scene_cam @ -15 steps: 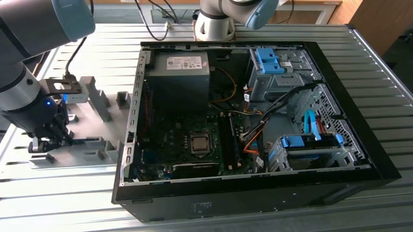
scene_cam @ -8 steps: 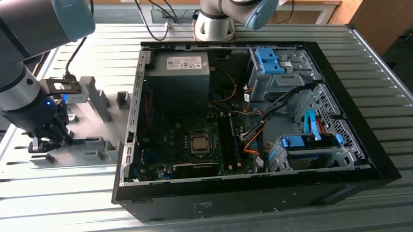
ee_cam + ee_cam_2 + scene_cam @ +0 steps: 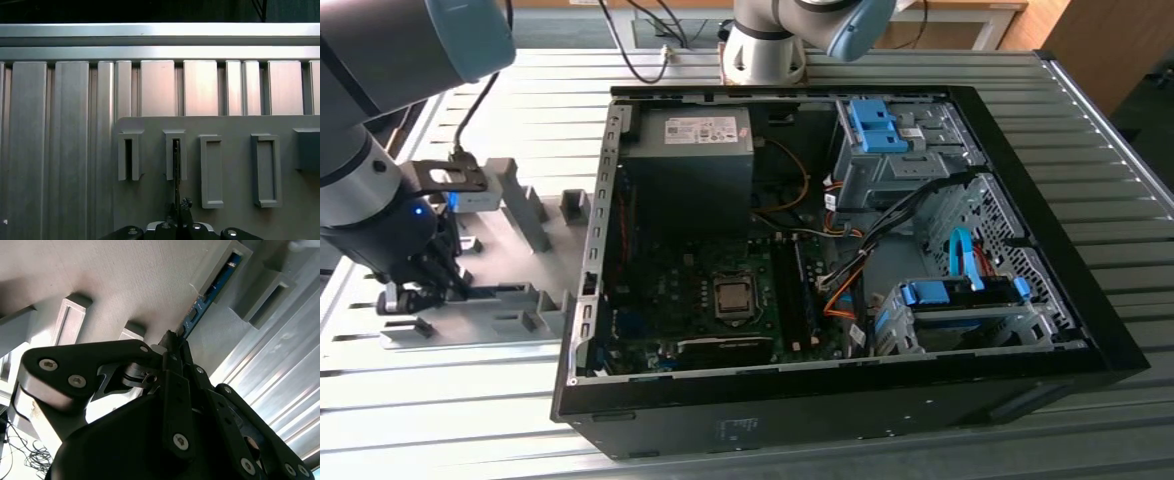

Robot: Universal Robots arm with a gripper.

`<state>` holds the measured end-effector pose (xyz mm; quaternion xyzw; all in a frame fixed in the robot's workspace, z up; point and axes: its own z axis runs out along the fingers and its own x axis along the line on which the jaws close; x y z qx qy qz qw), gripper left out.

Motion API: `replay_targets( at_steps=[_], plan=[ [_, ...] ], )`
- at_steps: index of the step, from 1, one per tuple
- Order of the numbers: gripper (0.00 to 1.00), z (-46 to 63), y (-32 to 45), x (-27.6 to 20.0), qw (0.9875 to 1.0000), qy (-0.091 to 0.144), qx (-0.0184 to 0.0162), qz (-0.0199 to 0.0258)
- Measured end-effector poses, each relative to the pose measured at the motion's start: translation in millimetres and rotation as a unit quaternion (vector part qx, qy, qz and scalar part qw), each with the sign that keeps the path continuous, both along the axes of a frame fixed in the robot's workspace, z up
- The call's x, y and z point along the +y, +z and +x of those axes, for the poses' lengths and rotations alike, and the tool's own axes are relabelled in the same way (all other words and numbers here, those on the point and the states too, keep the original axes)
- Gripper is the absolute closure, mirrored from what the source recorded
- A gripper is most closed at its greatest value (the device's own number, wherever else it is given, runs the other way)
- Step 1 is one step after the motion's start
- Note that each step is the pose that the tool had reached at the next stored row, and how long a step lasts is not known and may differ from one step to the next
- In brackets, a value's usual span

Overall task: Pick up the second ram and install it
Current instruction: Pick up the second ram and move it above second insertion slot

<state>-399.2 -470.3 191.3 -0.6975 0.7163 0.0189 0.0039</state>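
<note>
Currently, in the exterior view, the gripper [image 3: 416, 295] is down at the grey holder plate [image 3: 507, 322] on the bench [image 3: 467, 420]. That puts it to the exterior view's left of the open computer case [image 3: 1110, 345] and well apart from the black memory slots [image 3: 787, 290] inside it. In the second wrist view, the second ram [image 3: 212, 290] stands on edge, its far end seated in a grey holder block [image 3: 214, 266]. Its near end runs in between the fingers [image 3: 181, 360], which look drawn together and clamped on it; I see no gap either side. In the first wrist view, the stick [image 3: 176, 160] shows edge-on as a thin dark line. It runs from its holder slot [image 3: 170, 150] straight down into the gripper [image 3: 178, 212], roughly centred.

My judgement is that the pick is at the grasp stage, with the stick not yet out of the holder. To do this well I want the grip square on the board edge and the pull straight along the slot. Any twist could bind the far end against the block walls.
</note>
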Motion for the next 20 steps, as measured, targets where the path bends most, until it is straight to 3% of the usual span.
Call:
replay_targets(
  at_steps=[11,20],
  plan=[
    [0.86,0.0,14.2,0.0,1.0,0.0,0.0,0.0],
    [0.86,0.0,15.9,0.0,1.0,0.0,0.0,0.0]
  ],
)
